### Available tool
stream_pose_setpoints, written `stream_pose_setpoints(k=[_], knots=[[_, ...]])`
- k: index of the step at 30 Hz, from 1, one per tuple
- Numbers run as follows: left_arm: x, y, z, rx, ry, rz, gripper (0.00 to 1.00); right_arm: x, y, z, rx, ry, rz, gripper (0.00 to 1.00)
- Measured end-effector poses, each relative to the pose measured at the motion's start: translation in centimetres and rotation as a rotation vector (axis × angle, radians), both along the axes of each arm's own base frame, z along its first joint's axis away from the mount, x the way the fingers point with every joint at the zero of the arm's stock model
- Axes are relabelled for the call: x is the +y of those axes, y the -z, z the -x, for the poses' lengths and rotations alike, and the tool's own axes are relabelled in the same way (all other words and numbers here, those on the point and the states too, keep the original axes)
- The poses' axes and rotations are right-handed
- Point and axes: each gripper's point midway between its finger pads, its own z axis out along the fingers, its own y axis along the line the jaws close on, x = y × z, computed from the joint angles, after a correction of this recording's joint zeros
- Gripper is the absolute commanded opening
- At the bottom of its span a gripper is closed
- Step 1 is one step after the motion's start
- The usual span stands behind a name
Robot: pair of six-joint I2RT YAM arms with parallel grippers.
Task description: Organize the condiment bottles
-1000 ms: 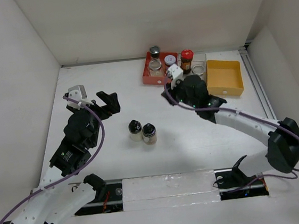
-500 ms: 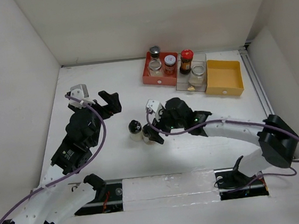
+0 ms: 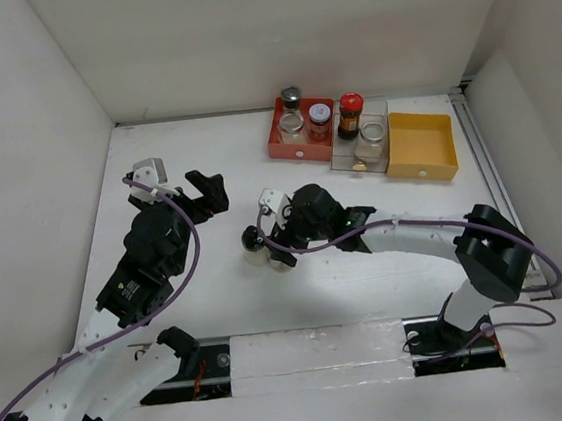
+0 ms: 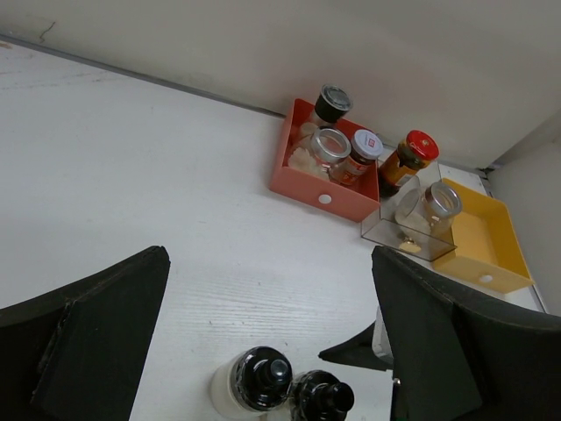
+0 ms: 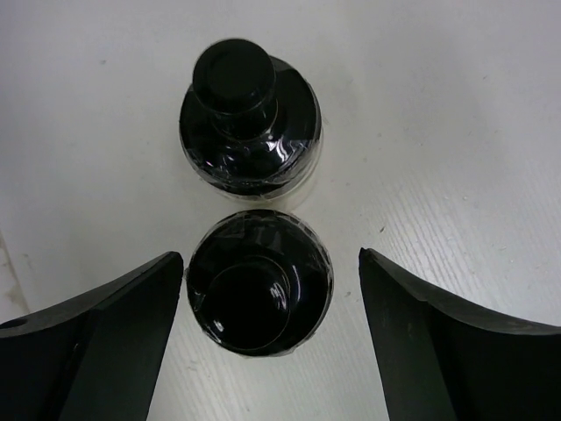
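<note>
Two black-domed shakers stand side by side mid-table. The left shaker is free. The right shaker sits between the fingers of my right gripper, which is open, with a gap showing at the right finger. My left gripper hovers open and empty to their left. Three jars stand in the red tray. A red-lidded jar and a silver-lidded jar stand in the clear tray.
A yellow tray with nothing showing in it lies right of the clear tray, all three trays lined up near the back wall. White walls close the table on the left, back and right. The right arm stretches across the table's middle.
My right gripper has left the trays, swung left and forward to the two shakers, opened, and now straddles the right one. The left arm has not moved.
</note>
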Motion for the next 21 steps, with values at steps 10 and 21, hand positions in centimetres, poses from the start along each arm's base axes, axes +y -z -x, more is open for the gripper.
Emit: stream_pose_setpoints(k=[10,21], knots=[[0.0,0.0,0.0,0.000,0.003,0.000,0.97,-0.7,1.3,-0.7,0.000,0.053,0.043,0.54],[-0.2,0.0,0.0,0.001,0.009,0.001,0.97,-9.9,-11.1,-7.5,-0.202,0.461,-0.159,0.52]])
